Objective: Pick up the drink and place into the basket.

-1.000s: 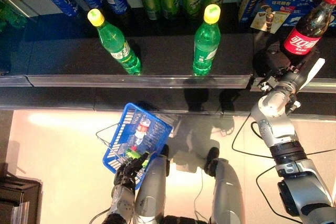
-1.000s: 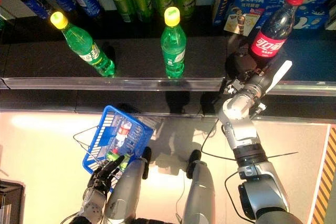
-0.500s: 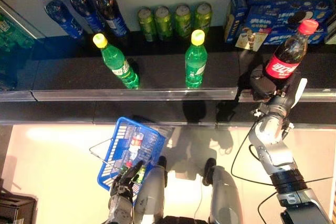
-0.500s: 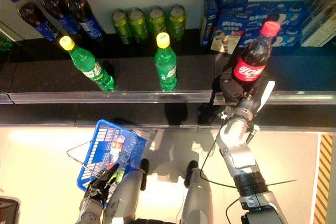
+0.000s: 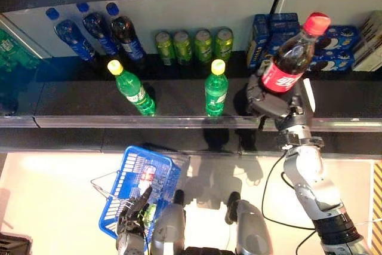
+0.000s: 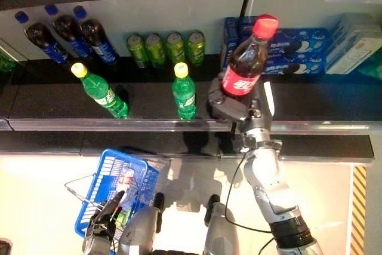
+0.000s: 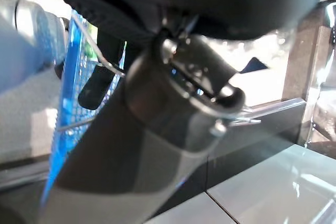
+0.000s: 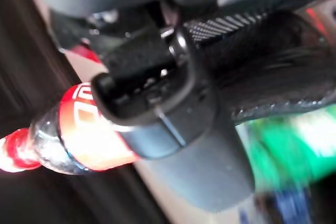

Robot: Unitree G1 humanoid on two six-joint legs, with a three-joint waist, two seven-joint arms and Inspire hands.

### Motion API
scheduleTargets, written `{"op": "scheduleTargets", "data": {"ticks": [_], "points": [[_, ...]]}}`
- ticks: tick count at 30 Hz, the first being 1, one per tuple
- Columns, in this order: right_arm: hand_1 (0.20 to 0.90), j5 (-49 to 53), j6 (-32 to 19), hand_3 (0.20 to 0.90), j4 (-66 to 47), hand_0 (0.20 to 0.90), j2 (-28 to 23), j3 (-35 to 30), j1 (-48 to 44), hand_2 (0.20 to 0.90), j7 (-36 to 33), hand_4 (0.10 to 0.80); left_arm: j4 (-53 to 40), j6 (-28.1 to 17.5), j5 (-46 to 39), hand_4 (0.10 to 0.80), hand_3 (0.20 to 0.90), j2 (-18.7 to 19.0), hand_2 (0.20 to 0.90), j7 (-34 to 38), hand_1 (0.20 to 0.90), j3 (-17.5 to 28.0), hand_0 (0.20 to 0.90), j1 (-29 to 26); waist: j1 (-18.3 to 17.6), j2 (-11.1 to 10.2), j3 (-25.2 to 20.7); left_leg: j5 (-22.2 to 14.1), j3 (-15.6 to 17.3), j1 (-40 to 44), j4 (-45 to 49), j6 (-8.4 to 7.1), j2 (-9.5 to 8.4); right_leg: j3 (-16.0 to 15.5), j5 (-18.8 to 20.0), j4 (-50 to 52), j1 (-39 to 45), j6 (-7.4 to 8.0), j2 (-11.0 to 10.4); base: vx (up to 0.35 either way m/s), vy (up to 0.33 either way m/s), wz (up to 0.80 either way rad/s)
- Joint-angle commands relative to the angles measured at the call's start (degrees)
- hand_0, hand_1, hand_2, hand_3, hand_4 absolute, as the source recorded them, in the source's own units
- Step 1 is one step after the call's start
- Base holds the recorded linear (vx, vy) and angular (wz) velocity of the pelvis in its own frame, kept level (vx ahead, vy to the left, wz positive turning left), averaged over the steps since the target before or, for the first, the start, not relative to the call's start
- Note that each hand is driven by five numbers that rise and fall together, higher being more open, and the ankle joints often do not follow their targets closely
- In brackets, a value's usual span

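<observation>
Fingers (image 6: 219,101) of the right hand (image 6: 230,107) are curled round the lower body of the cola bottle (image 6: 243,67), with the black thumb (image 6: 268,97) on the opposite side, so the drink is gripped and held clear above the shelf (image 6: 149,97), red cap uppermost and tilted a little. The left hand (image 5: 130,222) sits low beside the blue basket (image 5: 128,177); its fingers look closed on the wire handle (image 5: 101,188), though the wrist view does not show this clearly.

The bottle appears full of dark liquid, so it probably carries real weight low down and will swing if held only near the neck. Its plastic wall is likely firm while sealed, yet smooth and round, and the red label band offers no better purchase than bare plastic. A hold around the wide lower body seems the soundest choice. The basket already holds at least one small bottle (image 5: 146,177), so the cola needs lowering in gently, not dropping.

Two green bottles (image 5: 215,89) and a row of cans (image 5: 193,45) stand on the shelf nearby.
</observation>
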Motion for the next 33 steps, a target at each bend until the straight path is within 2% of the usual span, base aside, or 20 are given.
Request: {"op": "scheduleTargets", "data": {"ticks": [1, 11, 16, 22, 26, 28, 30, 31, 33], "points": [[0.300, 4.5, -10.0, 0.200, -12.3, 0.300, 1.6, 3.8, -5.1, 0.300, 10.3, 0.100, -11.6, -15.3, 1.4, 0.100, 0.200, 9.0, 0.300, -4.0, 0.300, 2.9, 0.300, 4.5, 1.3, -1.2, -13.2, 7.5, 1.2, -2.7, 0.7, 1.86, -0.78, -1.4, -0.4, -7.5, 9.4, -1.33, 1.4, -0.062, -0.016, 0.03], [0.300, 9.2, -7.3, 0.200, -14.1, 0.300, 4.3, 12.9, -8.9, 0.300, 17.7, 0.100, -15.4, -17.1, 3.2, 0.100, 0.200, 10.4, 0.300, -5.4, 0.300, 0.9, 0.300, 3.6, 5.0, -1.4, -14.6, 8.7, -2.4, -2.9, -1.9, 1.67, -1.53, -3.9, 0.2, -9.8, 11.1, -1.46, 1.8, -0.083, -0.021, 0.17], [0.300, 6.8, -5.8, 0.200, -14.6, 0.300, 5.5, 17.5, -10.7, 0.300, 18.2, 0.100, -19.6, -15.3, 5.3, 0.100, 0.200, 11.5, 0.300, -5.7, 0.300, 0.2, 0.300, 3.3, 8.0, -1.8, -15.7, 9.6, -5.6, -3.9, -3.5, 1.59, -2.82, -5.6, 1.1, -12.3, 12.5, -1.24, 2.2, -0.065, -0.040, 0.24], [0.300, 3.3, -6.2, 0.200, -13.6, 0.300, 6.5, 20.5, -13.2, 0.300, 14.9, 0.100, -24.8, -13.2, 7.9, 0.100, 0.200, 12.5, 0.300, -7.8, 0.300, -1.2, 0.300, 3.5, 10.5, -2.1, -16.3, 10.2, -8.3, -4.9, -4.3, 1.72, -3.99, -7.1, 2.1, -14.6, 13.8, -1.01, 2.7, -0.021, -0.012, 0.26], [0.300, 4.1, -6.4, 0.200, -12.0, 0.300, 9.4, 21.9, -15.9, 0.300, 11.4, 0.100, -32.6, -11.6, 10.6, 0.100, 0.200, 14.1, 0.300, -12.1, 0.300, -3.3, 0.300, 3.8, 13.9, -2.2, -15.9, 9.9, -10.7, -5.8, -4.0, 2.03, -5.47, -9.4, 2.2, -15.0, 14.7, -0.88, 2.4, -0.005, -0.007, 0.33], [0.300, 1.4, -5.7, 0.200, -10.9, 0.300, 12.2, 23.3, -17.9, 0.300, 7.4, 0.100, -37.1, -10.2, 10.9, 0.100, 0.200, 14.9, 0.300, -15.3, 0.300, -4.3, 0.300, 4.1, 16.2, -2.2, -15.8, 9.8, -12.8, -6.0, -4.4, 2.08, -6.43, -11.0, 2.4, -15.5, 15.4, -0.71, 2.3, 0.019, -0.026, 0.55], [0.300, -0.1, -5.4, 0.200, -10.1, 0.300, 13.1, 23.9, -19.0, 0.300, 4.3, 0.100, -41.4, -8.0, 10.6, 0.100, 0.200, 15.9, 0.300, -17.0, 0.300, -4.7, 0.300, 4.4, 17.7, -2.4, -15.8, 10.1, -14.1, -6.0, -4.9, 2.24, -6.97, -12.1, 2.7, -16.1, 16.3, -0.47, 2.2, 0.081, -0.065, 0.55], [0.300, -1.5, -4.9, 0.200, -9.2, 0.300, 13.8, 24.2, -20.0, 0.300, 1.5, 0.100, -44.2, -6.7, 10.6, 0.100, 0.200, 16.6, 0.300, -18.8, 0.300, -5.0, 0.300, 4.6, 19.3, -2.9, -15.8, 9.0, -14.9, -5.4, -5.0, 2.14, -7.28, -12.2, 1.5, -16.1, 17.4, -0.20, 2.3, 0.145, -0.097, 0.63], [0.300, -2.0, -4.4, 0.200, -7.9, 0.300, 14.0, 24.0, -21.2, 0.300, -0.7, 0.100, -46.7, -6.1, 9.6, 0.100, 0.200, 17.4, 0.300, -21.3, 0.300, -5.4, 0.300, 4.7, 20.5, -3.2, -15.9, 9.3, -15.9, -5.6, -5.3, 2.25, -7.78, -13.0, 1.7, -16.6, 18.0, -0.05, 2.3, 0.105, -0.046, 0.60]]}}
